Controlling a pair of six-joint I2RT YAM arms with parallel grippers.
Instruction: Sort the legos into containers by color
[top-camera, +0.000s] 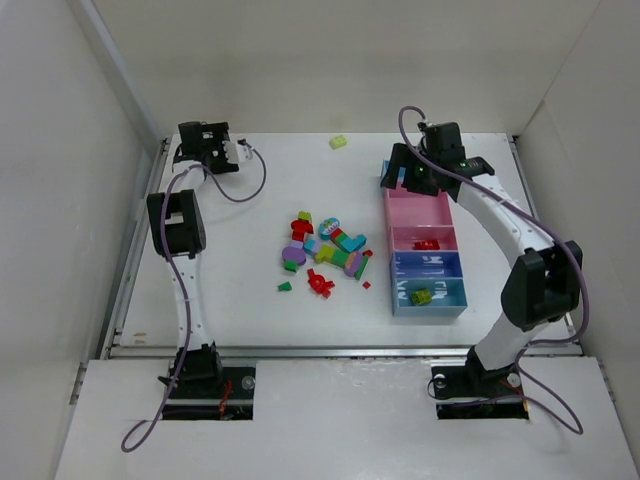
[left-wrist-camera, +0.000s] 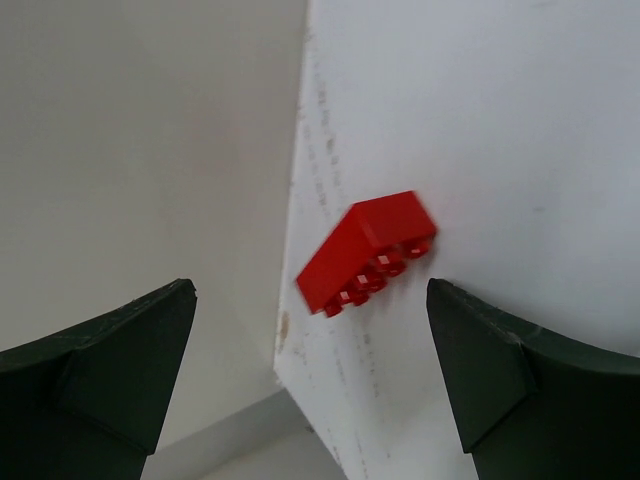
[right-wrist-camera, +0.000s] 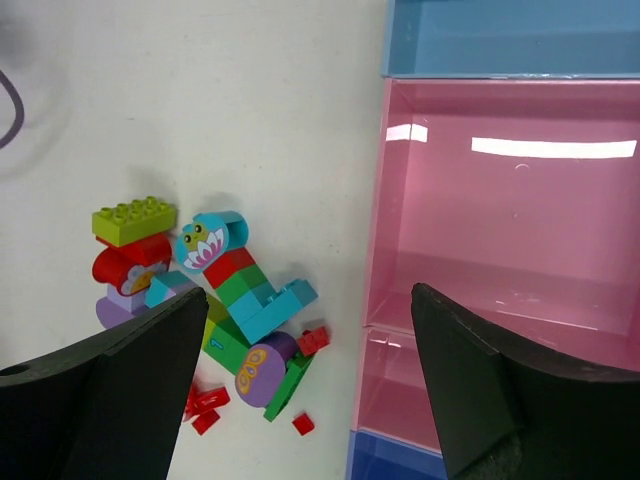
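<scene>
Hovering at the table's 10 o'clock corner, left gripper (left-wrist-camera: 308, 300) has its jaws spread wide with nothing held. Red brick (left-wrist-camera: 368, 250) lies between the fingers with its studs showing, touching neither, just beside the table (left-wrist-camera: 480, 120) edge by the wall (left-wrist-camera: 150, 130).

Lego pile (top-camera: 325, 255) sits mid-table: red, green, teal, purple and yellow-green pieces, some stacked together, with small red bits loose at its 6 o'clock. Lone yellow-green brick (top-camera: 338, 142) is at 12 o'clock, well apart from the pile.

Container strip (top-camera: 440, 210) runs 12-to-6 at the pile's 3 o'clock:
- Far light-blue bin (right-wrist-camera: 500, 40): mostly hidden under the right arm from above, can't tell contents.
- Wide pink bin (right-wrist-camera: 520, 200): glossy floor, light glare.
- Small pink bin (top-camera: 448, 240): one red piece (top-camera: 427, 243).
- Darker blue bin (top-camera: 440, 266): empty.
- Near light-blue bin (top-camera: 450, 295): one yellow-green piece (top-camera: 422, 296).

Right gripper (right-wrist-camera: 307, 292) hangs over the strip's far end, jaws released wide and empty, straddling the wide pink bin's left wall.
</scene>
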